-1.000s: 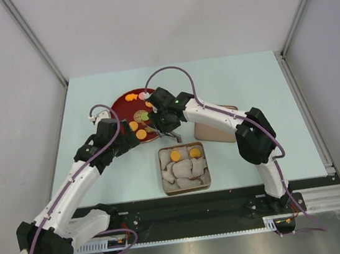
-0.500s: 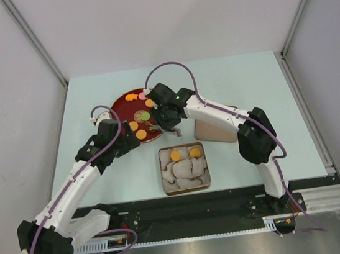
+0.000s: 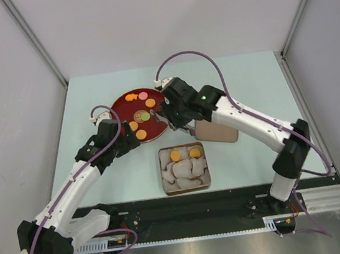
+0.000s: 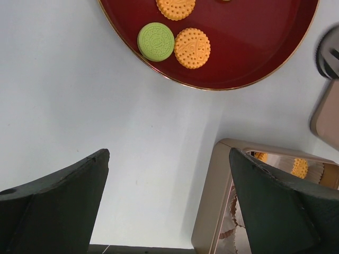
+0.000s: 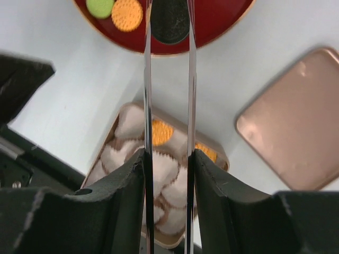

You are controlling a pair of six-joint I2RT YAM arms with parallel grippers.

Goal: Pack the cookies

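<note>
Now the half-closed right gripper [image 3: 169, 121] is holding tongs that pinch a dark cookie [image 5: 169, 21], needing a lift to the tin [image 4: 209, 206]; left gripper [image 4: 168, 156] gaping empty

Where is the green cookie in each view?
Top external: green cookie near the red plate's centre.
Left wrist: top left, beside an orange cookie.
Right wrist: top edge, left of the tongs.
Shared landmark: the red plate's rim.
</note>
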